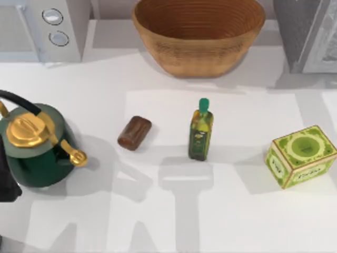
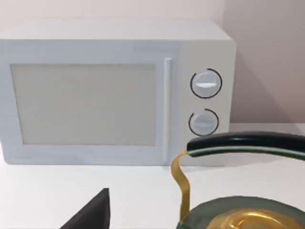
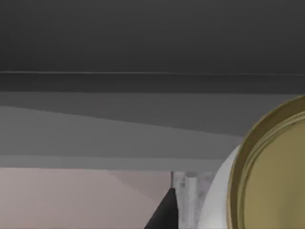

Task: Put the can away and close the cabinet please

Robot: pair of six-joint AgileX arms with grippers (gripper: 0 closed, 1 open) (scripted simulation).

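Can [image 3: 267, 176]: showing gold rimmed end, sitting close against right gripper's dark finger [image 3: 164, 214] before grey cabinet [image 1: 308, 31] at desk's back right corner; grip unconfirmed. Likely rigid, light, slippery; gripping mid-wall advised. Left arm [image 1: 6, 179] idling beside kettle [image 1: 37, 145], left edge.

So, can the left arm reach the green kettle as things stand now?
Probably yes. The left tool is right beside the kettle at the left side of the table, with nothing between them.
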